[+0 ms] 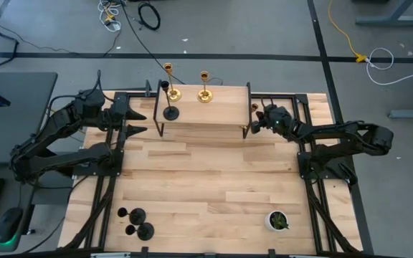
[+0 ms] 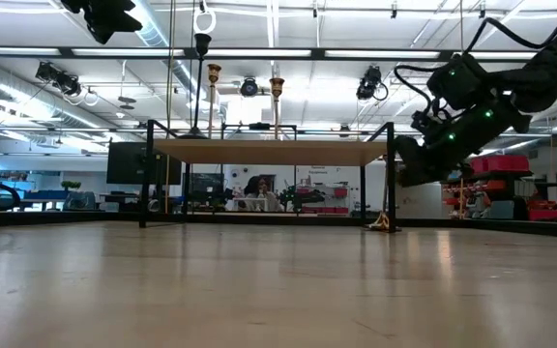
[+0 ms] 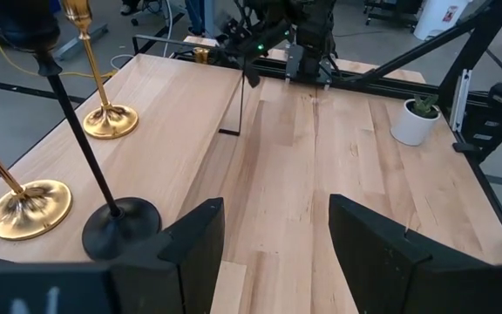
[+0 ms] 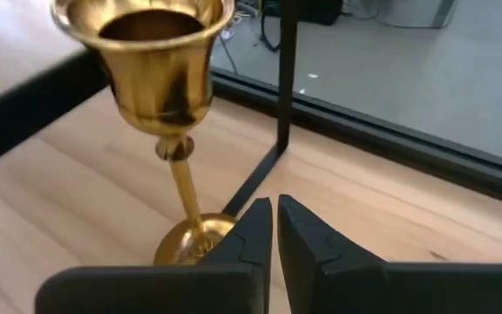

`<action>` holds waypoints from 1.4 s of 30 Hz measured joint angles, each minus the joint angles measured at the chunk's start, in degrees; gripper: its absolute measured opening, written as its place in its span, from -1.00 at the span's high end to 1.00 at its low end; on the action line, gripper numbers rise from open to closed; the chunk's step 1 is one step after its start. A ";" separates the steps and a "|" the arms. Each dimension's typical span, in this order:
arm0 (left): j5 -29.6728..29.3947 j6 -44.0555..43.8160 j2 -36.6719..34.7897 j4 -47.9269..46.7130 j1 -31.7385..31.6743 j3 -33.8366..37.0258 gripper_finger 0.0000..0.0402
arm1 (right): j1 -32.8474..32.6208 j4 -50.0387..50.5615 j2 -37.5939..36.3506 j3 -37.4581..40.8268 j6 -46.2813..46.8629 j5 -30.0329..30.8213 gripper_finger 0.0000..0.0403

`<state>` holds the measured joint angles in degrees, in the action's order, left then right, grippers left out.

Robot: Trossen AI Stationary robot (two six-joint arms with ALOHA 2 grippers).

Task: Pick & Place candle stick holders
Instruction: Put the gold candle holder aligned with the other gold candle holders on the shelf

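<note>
Right fingers (image 4: 274, 228) nearly shut and empty, gold candle stick holder (image 4: 159, 78) just beside them.

From my remote station I log two arms, both matte black, built of boxy links with rounded joint housings. The left arm (image 1: 63, 140) shows black cable runs along its links and ends in two broad, wedge-shaped dark fingers (image 3: 190, 249) with flat inner faces. The right arm (image 1: 339, 140) carries small green indicator lights near the wrist — visible from above and in the low view — with a looped black cable (image 2: 424, 72) over the wrist housing. Its fingers (image 4: 255, 235) are dark, tapering to pointed tips.
</note>
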<state>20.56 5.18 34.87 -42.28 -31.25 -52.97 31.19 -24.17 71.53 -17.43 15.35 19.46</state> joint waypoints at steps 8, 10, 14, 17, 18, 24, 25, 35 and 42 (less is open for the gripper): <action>0.00 -0.03 -0.02 0.00 -0.02 0.00 -0.04 | -0.08 -0.48 0.00 0.00 -2.85 -8.63 0.81; 0.00 -0.03 0.01 -0.01 0.01 0.00 -0.04 | -0.08 -0.49 0.00 0.00 -3.78 -9.87 0.73; 0.00 -0.03 -0.02 0.00 -0.01 0.00 -0.04 | -0.08 -0.46 0.00 0.00 -3.86 -7.60 0.52; 0.01 -0.06 -0.02 0.00 -0.01 0.00 -0.04 | -0.08 -0.54 0.00 0.00 -3.82 -7.52 0.35; 0.00 -0.05 -0.02 0.00 0.00 0.00 -0.04 | -0.08 -0.61 0.00 0.00 -3.80 -7.77 0.29; 0.00 -0.08 0.01 0.00 -0.02 0.00 -0.04 | -0.34 -0.74 0.00 0.00 -4.04 -10.59 0.02; 0.00 -0.08 0.01 0.00 0.01 0.00 -0.04 | -0.36 -1.00 0.00 0.00 -4.06 -9.91 0.00; 0.00 0.01 0.01 0.00 0.00 0.00 -0.04 | -0.36 -9.22 4.42 -0.02 -3.83 -9.00 -0.07; 0.00 0.03 -0.01 0.02 -0.02 0.00 -0.04 | -0.88 -20.15 13.03 0.00 -3.90 -8.52 -0.03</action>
<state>20.56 5.21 34.85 -42.26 -31.27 -52.97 30.32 -44.32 84.56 -17.43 11.44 10.94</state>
